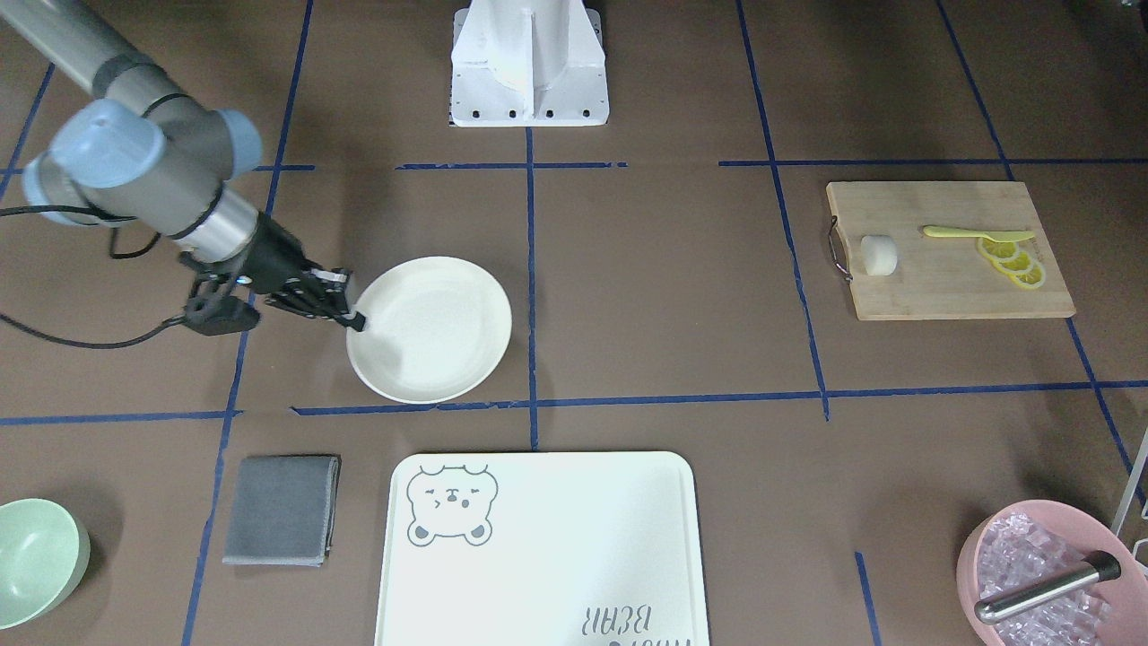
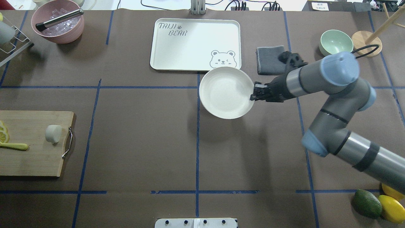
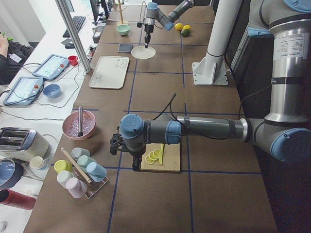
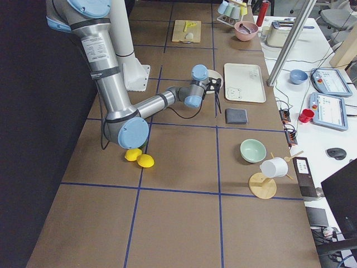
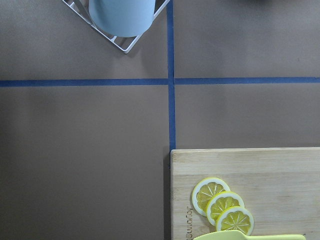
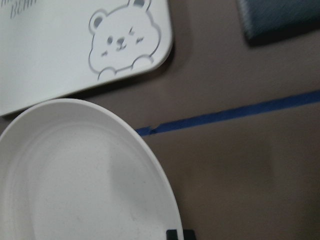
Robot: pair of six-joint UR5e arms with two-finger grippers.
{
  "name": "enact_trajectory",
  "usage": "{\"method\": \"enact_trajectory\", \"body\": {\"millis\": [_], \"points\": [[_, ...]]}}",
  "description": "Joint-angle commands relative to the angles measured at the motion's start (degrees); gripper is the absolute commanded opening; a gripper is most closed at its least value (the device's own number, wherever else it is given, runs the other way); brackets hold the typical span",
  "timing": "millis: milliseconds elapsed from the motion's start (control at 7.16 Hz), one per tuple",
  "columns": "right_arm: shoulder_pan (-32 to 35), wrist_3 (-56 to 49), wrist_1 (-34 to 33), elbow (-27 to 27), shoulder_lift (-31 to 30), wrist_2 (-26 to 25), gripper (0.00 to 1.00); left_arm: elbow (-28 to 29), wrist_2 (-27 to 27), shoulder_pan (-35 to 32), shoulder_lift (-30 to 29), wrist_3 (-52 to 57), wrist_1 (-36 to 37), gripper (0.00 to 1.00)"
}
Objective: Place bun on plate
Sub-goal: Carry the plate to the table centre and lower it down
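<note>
White bun [image 1: 879, 255] sits on the wooden cutting board [image 1: 951, 292] at its handle end, far out on the robot's left side of the table, with nothing touching it. The lemon slices [image 1: 1013, 262] lie further along the same board, apart from the bun. The plate [image 1: 439, 359] is well apart from the bun, just right of the table's centre line and just on the robot's side of the bear-printed tray [image 1: 556, 556]. The plate is empty. The right gripper [image 1: 356, 319] is at the plate's right rim with its fingers drawn together on the edge, apparently pinching it. The right wrist view shows the rim running down to a dark fingertip at the bottom of the picture. I cannot tell whether the plate lies flat or is tipped up. The left gripper [image 3: 117, 145] shows only in the side view, low beside the board's outer end, so whether it is apart or together cannot be told. Its wrist camera shows the board's corner and the lemon slices, but neither the bun nor any fingers. Judgement: the placing has not begun, and the step in hand looks like positioning the plate. Left to do: grasp the bun, carry it across, set it on the plate and let go.
</note>
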Motion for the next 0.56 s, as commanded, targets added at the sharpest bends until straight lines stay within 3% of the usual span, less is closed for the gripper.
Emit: {"method": "enact_trajectory", "body": {"millis": [0, 140, 419], "points": [[-9.01, 1.61, -6.88, 0.3, 4.83, -8.51, 0.0, 0.3, 0.0, 0.0, 0.09, 0.07, 0.0, 1.0], [-11.65, 1.53, -7.06, 0.3, 4.84, -11.23, 0.0, 0.39, 0.0, 0.0, 0.09, 0.07, 0.0, 1.0], [-11.5, 1.53, -7.15, 2.75, 3.17, -10.82, 0.01, 0.48, 0.0, 0.0, 0.09, 0.07, 0.0, 1.0]]}}
